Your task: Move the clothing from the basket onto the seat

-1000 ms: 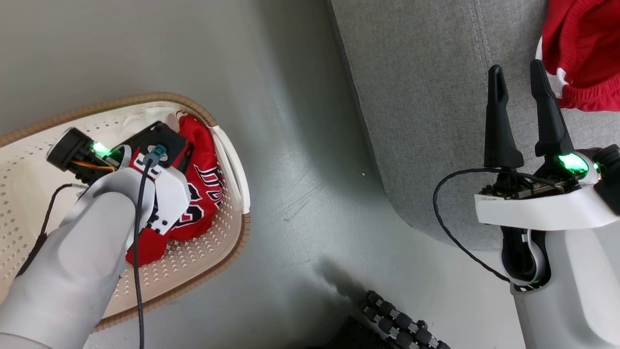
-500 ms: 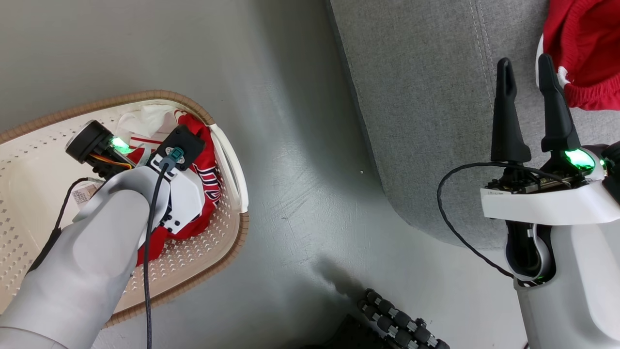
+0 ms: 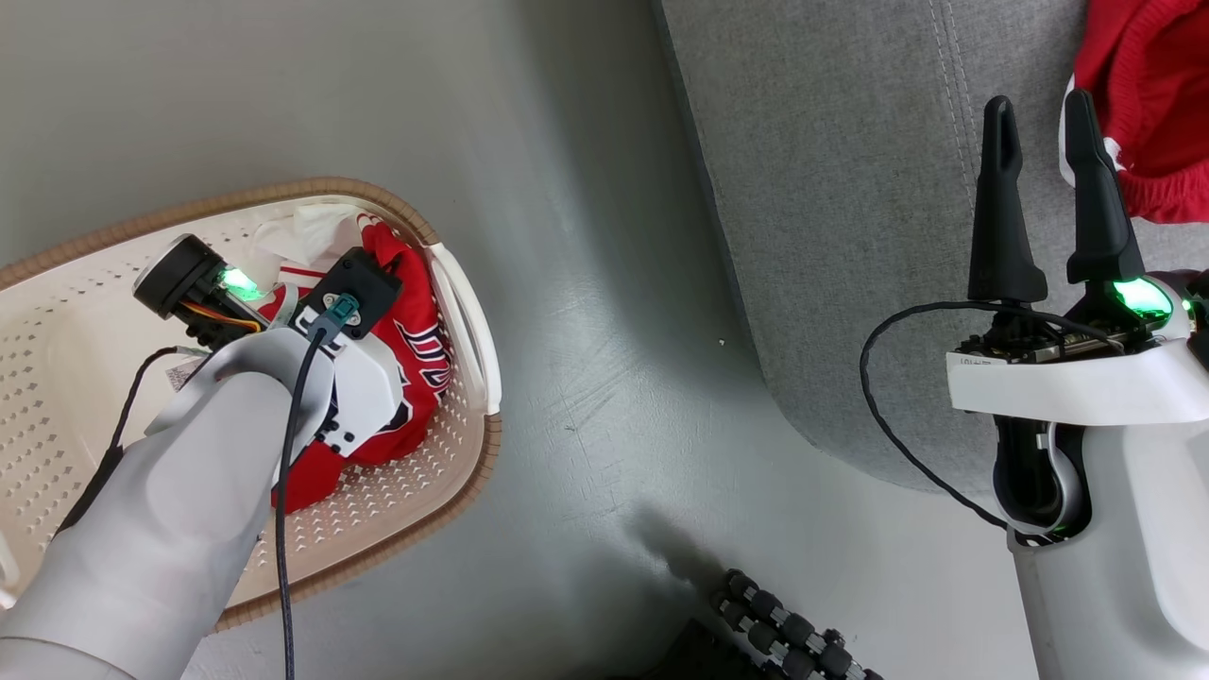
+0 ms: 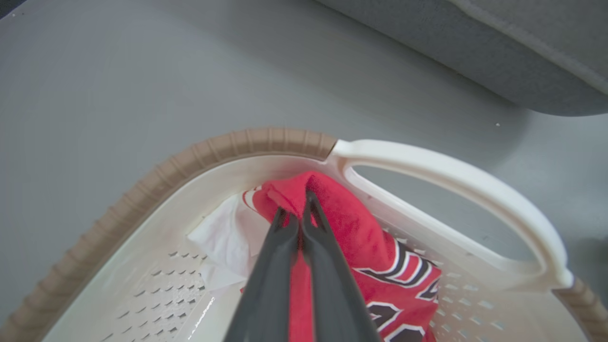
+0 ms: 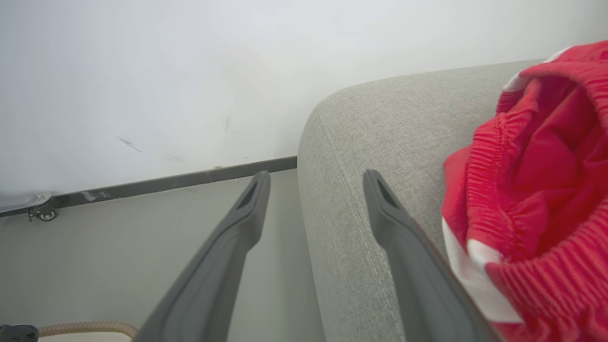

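The left gripper [image 4: 295,211] reaches down into the basket [image 4: 228,145]. Its fingers are pinched together on a raised fold of the red jersey [image 4: 365,237], which lies bunched against the basket's wall by the handle. The right gripper [image 3: 1039,104] is spread apart and empty above the grey seat [image 3: 831,189]. Its outer finger is just beside the red shorts [image 3: 1157,85] lying on the seat.

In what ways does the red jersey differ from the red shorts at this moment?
The jersey lies bunched in the basket; the shorts lie on the seat. The left gripper is shut on a fold of the jersey; the right gripper stands open beside the shorts, holding nothing. The jersey shows black-and-white lettering; the shorts show a ribbed waistband. Both are red fabric with some white.
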